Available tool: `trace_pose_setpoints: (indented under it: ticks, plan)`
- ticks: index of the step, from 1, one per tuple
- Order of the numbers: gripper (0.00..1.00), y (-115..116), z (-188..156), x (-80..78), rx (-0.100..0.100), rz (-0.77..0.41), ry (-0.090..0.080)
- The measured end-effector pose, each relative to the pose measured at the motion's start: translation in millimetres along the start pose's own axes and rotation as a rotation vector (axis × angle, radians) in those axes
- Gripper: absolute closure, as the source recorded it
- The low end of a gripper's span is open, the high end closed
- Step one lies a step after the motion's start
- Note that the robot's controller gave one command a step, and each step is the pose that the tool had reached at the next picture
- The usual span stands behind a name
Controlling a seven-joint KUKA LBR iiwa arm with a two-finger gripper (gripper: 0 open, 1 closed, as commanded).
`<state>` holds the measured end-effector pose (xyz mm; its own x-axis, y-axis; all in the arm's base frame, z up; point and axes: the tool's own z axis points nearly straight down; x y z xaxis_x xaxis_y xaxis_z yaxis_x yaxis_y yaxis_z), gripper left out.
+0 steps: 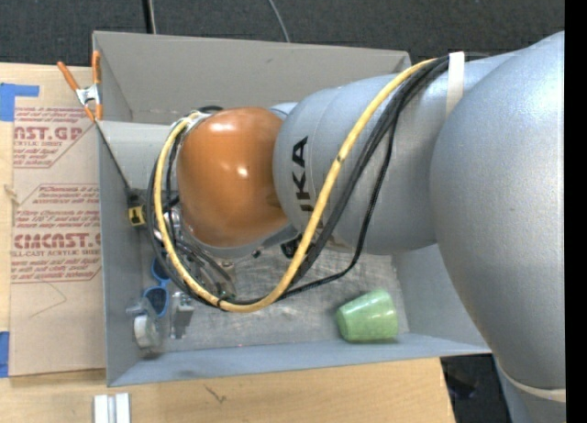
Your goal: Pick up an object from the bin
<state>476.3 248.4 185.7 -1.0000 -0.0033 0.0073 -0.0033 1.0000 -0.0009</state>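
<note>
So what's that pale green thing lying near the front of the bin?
The green thing is pale, stubby and rounded, rather like a small cup tipped on its side. Its dull, slightly speckled surface looks like foam or soft plastic. It lies by itself on the floor of the bin, close to the front wall and towards the view's right. Only the floor seems to touch it; whether it meets the wall is unclear.

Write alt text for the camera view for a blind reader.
A grey robot arm with an orange wrist cover reaches from the right into a grey metal bin, hiding much of its floor. A pale green cup-shaped thing lies at lower right, small blue things at lower left.
</note>
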Motion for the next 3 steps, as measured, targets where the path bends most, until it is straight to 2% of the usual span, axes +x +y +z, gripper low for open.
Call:
trace_pose_setpoints:
  ticks: [1,2,3]
  plan:
    - [0.0,-11,105,-65.8,-0.002,-0.419,-0.011]
    - [1.0,-10,99,-68.5,-0.004,-0.419,-0.018]
    - [1.0,-24,-41,-71.6,-0.001,-0.418,-0.019]
